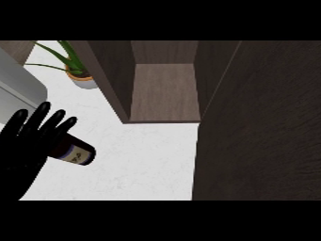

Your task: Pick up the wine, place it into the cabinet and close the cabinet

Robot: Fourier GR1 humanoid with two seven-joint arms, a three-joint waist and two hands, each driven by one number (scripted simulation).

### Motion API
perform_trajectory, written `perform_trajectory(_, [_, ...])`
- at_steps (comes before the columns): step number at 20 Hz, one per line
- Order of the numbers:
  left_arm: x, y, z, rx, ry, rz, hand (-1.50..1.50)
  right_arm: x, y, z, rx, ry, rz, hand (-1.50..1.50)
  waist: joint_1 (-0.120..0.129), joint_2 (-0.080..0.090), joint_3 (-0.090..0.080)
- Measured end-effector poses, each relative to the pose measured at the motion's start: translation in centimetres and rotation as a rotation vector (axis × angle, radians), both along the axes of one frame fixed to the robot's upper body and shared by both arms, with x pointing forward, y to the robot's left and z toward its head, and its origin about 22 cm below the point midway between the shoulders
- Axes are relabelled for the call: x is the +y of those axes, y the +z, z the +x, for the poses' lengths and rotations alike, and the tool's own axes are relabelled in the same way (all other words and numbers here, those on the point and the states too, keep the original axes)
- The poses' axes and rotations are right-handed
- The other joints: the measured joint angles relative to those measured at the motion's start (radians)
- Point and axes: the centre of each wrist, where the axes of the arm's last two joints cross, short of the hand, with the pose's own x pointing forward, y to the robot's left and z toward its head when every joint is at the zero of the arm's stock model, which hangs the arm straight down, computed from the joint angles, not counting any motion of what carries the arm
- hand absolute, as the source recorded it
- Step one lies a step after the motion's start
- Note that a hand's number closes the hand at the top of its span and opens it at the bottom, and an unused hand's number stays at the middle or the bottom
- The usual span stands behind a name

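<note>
The wine bottle [76,151] is dark with a pale label. It stands upright on the white counter [145,155] at the lower left. My left hand [20,146] rests at the left edge with its fingers straight and spread, pointing up. The fingers cover the bottle's left part and do not curl round it. The cabinet [164,92] stands open at the top centre, showing a bare brown shelf. Its open door [267,122] is a large dark panel filling the right side. My right hand does not show.
A potted green plant [79,70] stands left of the cabinet at the back. A grey rounded appliance [6,89] occupies the upper left corner. White counter lies between the bottle and the cabinet.
</note>
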Motion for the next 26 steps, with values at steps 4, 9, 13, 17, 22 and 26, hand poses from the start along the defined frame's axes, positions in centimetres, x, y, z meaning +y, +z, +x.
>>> perform_trajectory(4, [3.2,0.7,-0.8,0.050,-0.132,-0.053,-1.50,-0.1,1.3,-1.6,0.027,0.048,0.006,-1.50,0.008,-0.001,0.002])
perform_trajectory(9, [6.8,3.8,-2.1,0.084,-0.211,-0.082,-1.50,-0.3,3.1,-3.2,0.037,0.067,0.013,-1.50,0.017,-0.002,0.003])
perform_trajectory(13, [8.7,5.5,-3.4,0.096,-0.232,-0.092,-1.50,0.1,4.3,-3.5,0.049,0.073,0.006,-1.50,0.020,-0.002,0.004])
perform_trajectory(17, [10.2,7.6,-4.1,0.107,-0.239,-0.100,-1.50,0.2,4.7,-3.4,0.055,0.067,0.004,-1.50,0.019,-0.001,0.004])
perform_trajectory(22, [10.3,8.8,-5.3,0.113,-0.234,-0.103,-1.50,0.6,5.6,-3.2,0.068,0.063,0.008,-1.50,0.019,-0.001,0.004])
perform_trajectory(26, [10.5,8.8,-5.6,0.128,-0.201,-0.114,-1.50,0.9,5.9,-2.9,0.069,0.064,0.001,-1.50,0.017,-0.001,0.004])
